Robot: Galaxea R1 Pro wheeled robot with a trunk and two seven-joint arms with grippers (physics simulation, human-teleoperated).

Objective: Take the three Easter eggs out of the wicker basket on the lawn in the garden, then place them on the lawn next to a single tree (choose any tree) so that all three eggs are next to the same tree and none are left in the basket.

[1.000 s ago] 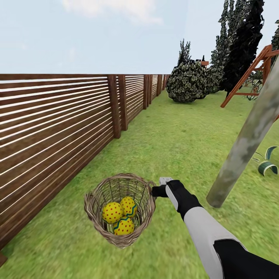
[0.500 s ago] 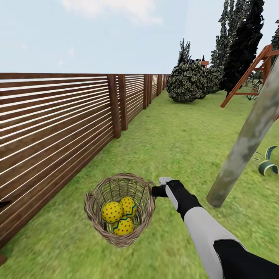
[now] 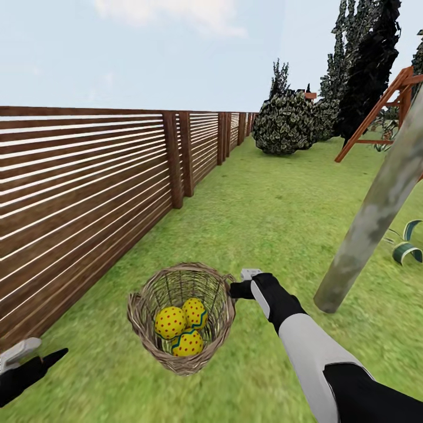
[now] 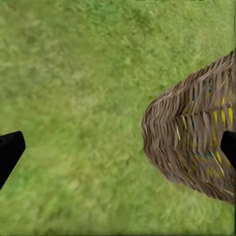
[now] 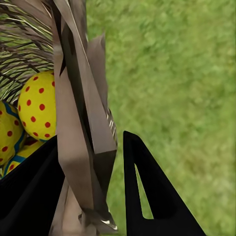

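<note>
The three Easter eggs [image 3: 181,329] lie bunched together in the bottom of the wicker basket [image 3: 141,320], touching one another, yellow with red dots and a blue-teal band showing on two of them. The basket is tipped so its open mouth faces the head camera, and it sits just to the left of the right gripper [image 3: 234,289]. That gripper is clenched on the basket's rim: in the right wrist view one black finger [image 5: 152,196] lies outside the woven wall [image 5: 81,123] and the other inside it, with the eggs [image 5: 38,105] close by within. The right arm reaches forward and leftward from the lower right corner of the head view, forearm white, wrist black.

The left gripper [image 3: 36,357] sits low and well apart from the basket, toward the fence side. Its jaws stand wide apart with nothing between them; in the left wrist view the two dark fingertips [image 4: 10,152] sit at opposite edges over bare lawn [image 4: 83,98], and the basket's outer wall [image 4: 191,132] is near one of them.

To the right of the right gripper, near it, the tree [image 3: 376,217] rises as a pale mottled trunk, with open grass [image 3: 264,205] between. A slatted wooden fence [image 3: 88,188] bounds the lawn on the left. Farther ahead stand a round bush [image 3: 285,124], dark cypresses [image 3: 367,64] and a red wooden frame [image 3: 382,111].
</note>
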